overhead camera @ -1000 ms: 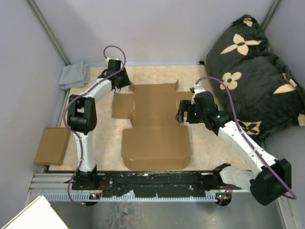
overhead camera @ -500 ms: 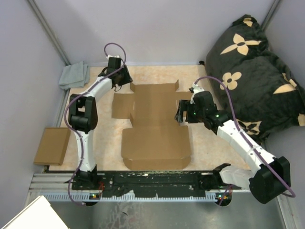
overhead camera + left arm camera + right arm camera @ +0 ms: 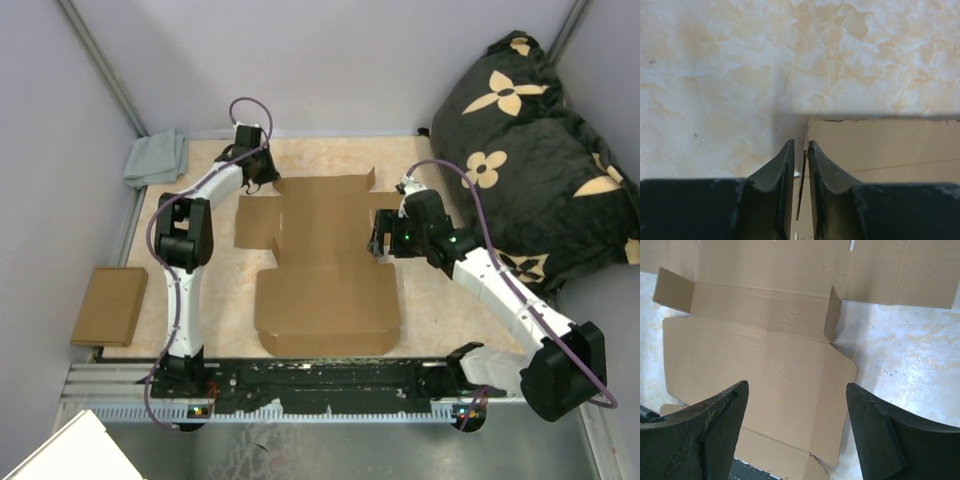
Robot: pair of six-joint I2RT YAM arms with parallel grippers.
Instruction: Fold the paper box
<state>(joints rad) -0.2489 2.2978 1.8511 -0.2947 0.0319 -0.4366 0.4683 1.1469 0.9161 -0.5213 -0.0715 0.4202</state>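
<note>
The paper box (image 3: 325,265) lies flat and unfolded on the marbled table (image 3: 440,300), brown, with creases and side flaps. My left gripper (image 3: 268,178) is at the box's far left corner. In the left wrist view its fingers (image 3: 785,165) are nearly together, with a thin upright cardboard edge (image 3: 801,185) of the box (image 3: 890,145) between them. My right gripper (image 3: 378,243) hovers over the box's right side. In the right wrist view it (image 3: 797,387) is wide open and empty above the brown panel (image 3: 765,365) and its rounded side flap (image 3: 840,390).
A grey cloth (image 3: 155,157) lies at the far left corner. A smaller brown cardboard piece (image 3: 110,305) lies off the table's left edge. A black flowered pillow (image 3: 540,150) fills the right side. A black rail (image 3: 320,378) runs along the near edge.
My left gripper has moved right and slightly nearer, onto the box's far left corner. The right arm has barely moved. The box lies as before.
</note>
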